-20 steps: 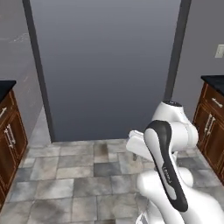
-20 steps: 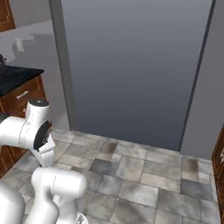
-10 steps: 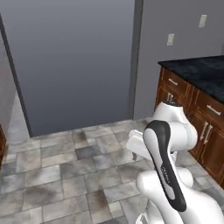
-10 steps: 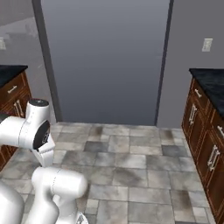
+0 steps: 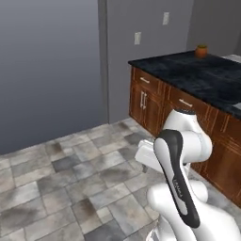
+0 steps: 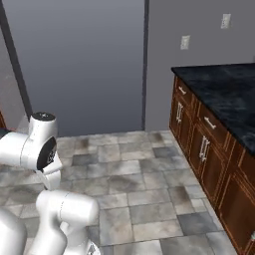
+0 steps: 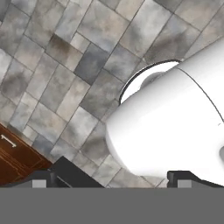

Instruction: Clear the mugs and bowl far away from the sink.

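White, glossy arm casing (image 5: 176,141) with a dark joint band stands nearest, folded upright over the base. The gripper (image 7: 113,177) points down at the floor; its two dark fingertips (image 7: 41,180) stand spread as wide as they go, with nothing between them.

Step in hand, by judgement: the base is turning to the right and the arm is stowed for the drive. To do it well:

- Keep the arm folded close and the hand empty and wide until the worktop is squarely ahead.
- Leave clearance beside the cabinet fronts — the drawer pulls stick out.
- Stop parallel to the counter edge, so the reach goes across it rather than at a slant.

Next out is the floor (image 6: 124,169): matte stone tiles in mottled greys and tans, rectangular, laid in staggered rows with thin dark joints.

Beyond it runs a row of cabinets (image 6: 209,149) — reddish-brown wood with framed panels and slim metal bar handles. On them lies a counter (image 5: 197,75) of black, speckled, polished stone with a square edge. A small orange-brown pot (image 5: 201,51) with a touch of green sits at its far end.

Farthest are plain grey walls, a tall flat grey panel (image 6: 79,60), and two pale switch plates (image 6: 185,42).

The mugs and the bowl cannot be located from here; the counter stretch visible carries none of them, but the sink's grey corner shows at the right edge.
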